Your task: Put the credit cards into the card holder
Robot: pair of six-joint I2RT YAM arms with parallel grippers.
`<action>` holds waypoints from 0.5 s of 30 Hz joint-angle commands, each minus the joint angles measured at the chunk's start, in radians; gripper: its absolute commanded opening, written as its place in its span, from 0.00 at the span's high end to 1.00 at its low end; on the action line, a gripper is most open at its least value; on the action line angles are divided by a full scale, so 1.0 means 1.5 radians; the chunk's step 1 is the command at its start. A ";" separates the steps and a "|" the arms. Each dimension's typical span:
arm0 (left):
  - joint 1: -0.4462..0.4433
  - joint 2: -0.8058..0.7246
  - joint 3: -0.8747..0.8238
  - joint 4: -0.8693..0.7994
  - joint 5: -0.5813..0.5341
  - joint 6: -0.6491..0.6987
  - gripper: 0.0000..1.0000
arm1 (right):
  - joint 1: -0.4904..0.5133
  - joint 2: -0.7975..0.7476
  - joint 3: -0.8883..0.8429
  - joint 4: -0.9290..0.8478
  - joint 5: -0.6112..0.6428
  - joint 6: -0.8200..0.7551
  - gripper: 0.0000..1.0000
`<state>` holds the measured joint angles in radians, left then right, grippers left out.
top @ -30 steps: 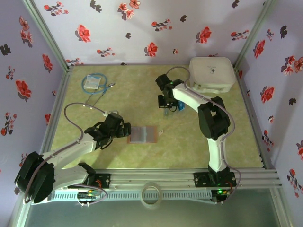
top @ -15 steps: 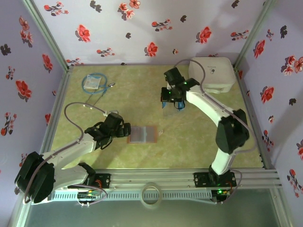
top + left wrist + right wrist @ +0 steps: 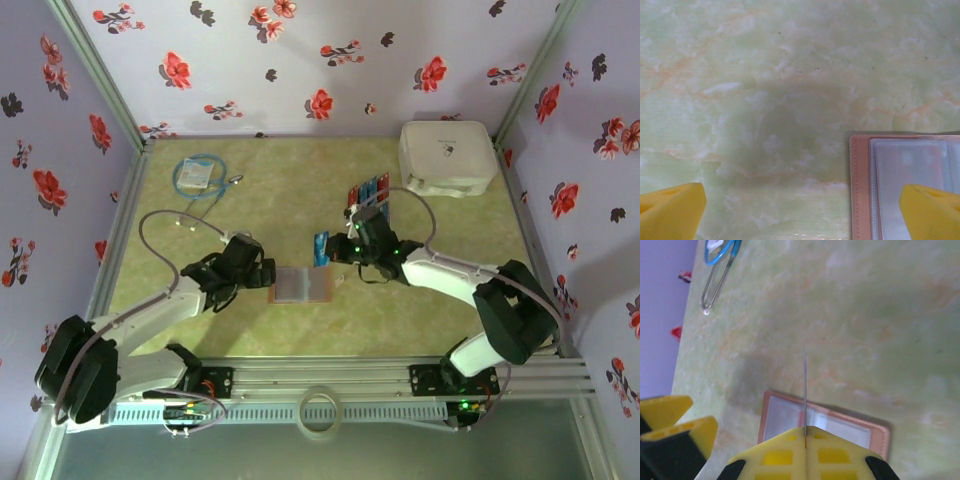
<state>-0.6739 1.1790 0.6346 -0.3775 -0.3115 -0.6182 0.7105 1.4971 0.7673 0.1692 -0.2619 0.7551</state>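
Card holder: lying open and flat near the middle of the table, clear pockets facing up.
Right gripper: clamping one blue card held on edge, hovering over the holder's far edge.
Left gripper: jaws gaping wide apart at the holder's left edge, gripping nothing.
Other credit cards: lying fanned, red and blue, toward the far right corner, near the white box.

Card holder at table centre, credit cards behind it, box in far right corner
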 commanded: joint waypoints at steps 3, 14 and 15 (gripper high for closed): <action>-0.001 0.023 0.023 -0.039 -0.016 -0.007 0.00 | 0.019 0.000 -0.063 0.211 0.035 0.052 1.00; -0.029 0.060 0.034 -0.031 0.011 0.000 0.00 | 0.027 0.055 -0.195 0.438 -0.003 0.091 1.00; -0.034 0.066 0.034 -0.028 0.011 -0.004 0.00 | 0.028 0.068 -0.207 0.473 -0.008 0.099 1.00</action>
<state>-0.7044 1.2552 0.6590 -0.4171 -0.3023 -0.6178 0.7429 1.5574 0.4957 0.6949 -0.2455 0.8627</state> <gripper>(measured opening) 0.997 0.045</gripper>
